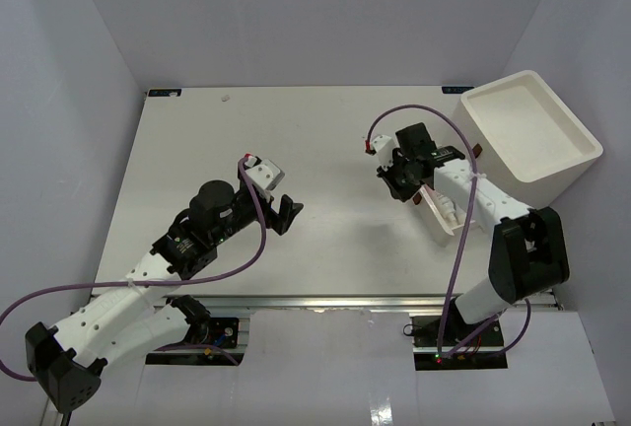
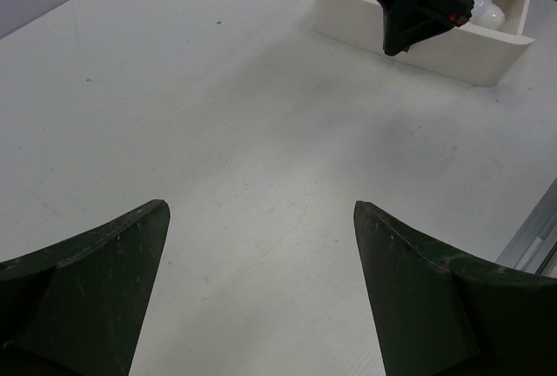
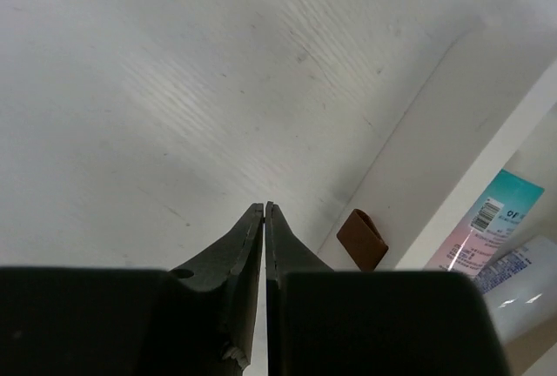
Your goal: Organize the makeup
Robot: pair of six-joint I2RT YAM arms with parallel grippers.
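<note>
My right gripper [image 1: 399, 187] is shut and empty, its tips [image 3: 265, 206] well above the table beside a small white tray [image 1: 452, 232]. The right wrist view shows a pink teal-capped tube [image 3: 492, 219] and a white tube [image 3: 522, 282] lying in that tray [image 3: 487, 158], whose outer wall carries a brown tab [image 3: 361, 238]. My left gripper [image 1: 289, 214] is open and empty over bare table at the middle [image 2: 259, 204]. In its view the tray [image 2: 435, 50] stands ahead with the right gripper [image 2: 405, 10] over it. The clear packets and tan sponges are out of view.
A big white rectangular bin [image 1: 532, 135] stands at the back right, just beyond the right arm. The table's near edge has a metal rail [image 1: 345, 303]. Purple cables loop over both arms.
</note>
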